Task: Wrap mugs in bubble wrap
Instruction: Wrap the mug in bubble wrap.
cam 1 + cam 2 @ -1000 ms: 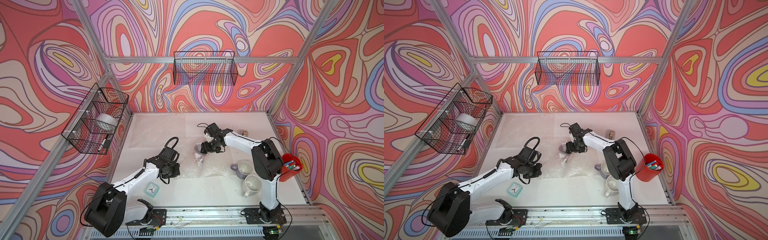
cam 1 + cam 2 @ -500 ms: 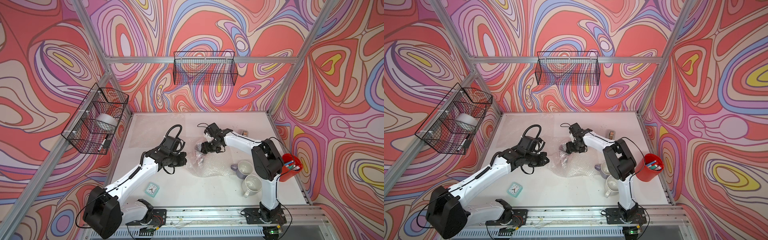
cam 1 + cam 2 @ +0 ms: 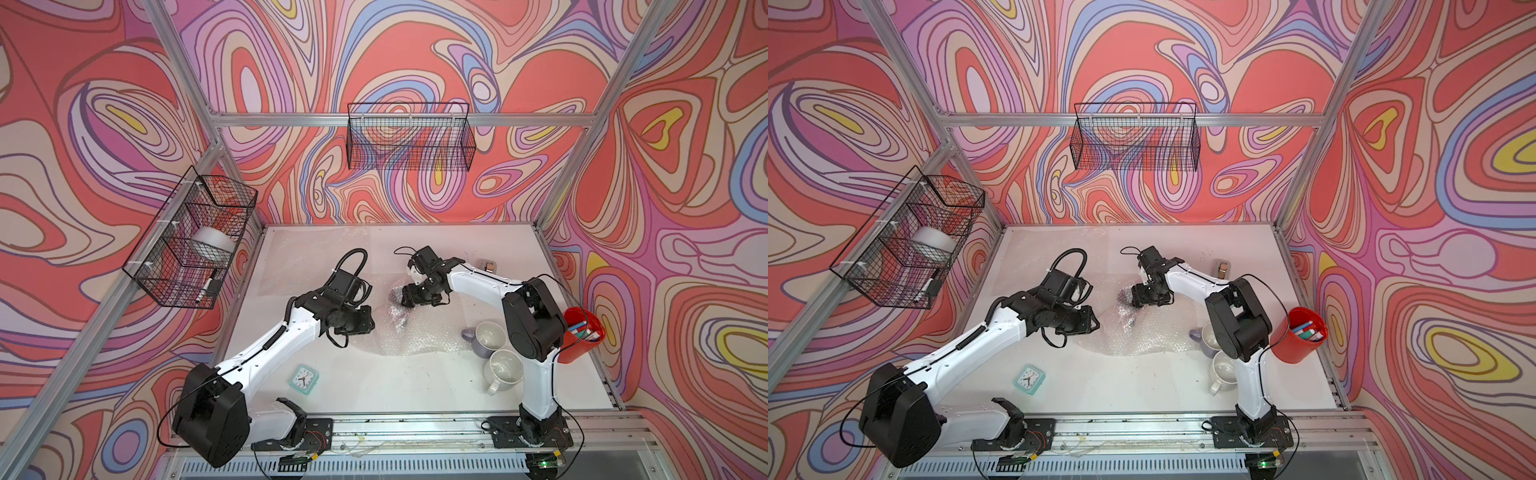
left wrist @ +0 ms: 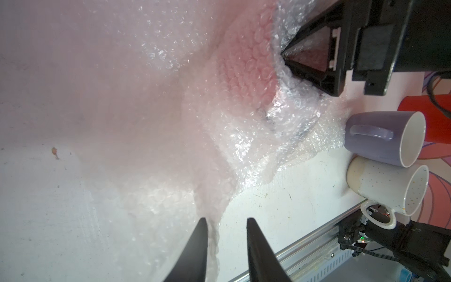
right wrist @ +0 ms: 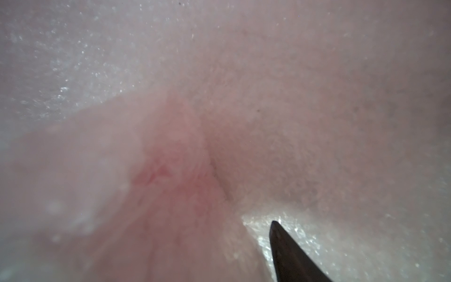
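Left gripper [image 4: 225, 221]: jaws parted, bubble wrap [image 4: 268, 136] edge lying between them against one finger, not pinched. Right gripper [image 3: 405, 298]: clamped across red mug [image 4: 246, 70] through wrap, ahead of left gripper. Lavender mug [image 4: 373, 136], white mug [image 4: 380, 185]: bare, touching each other, just beyond wrap.

Teal clock [image 3: 304, 378] nr front rail; red cup [image 3: 575, 349] w/ markers.

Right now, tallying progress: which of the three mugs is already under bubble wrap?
The red mug, showing pink through the bubble wrap at the right gripper; the lavender mug and white mug stand bare.
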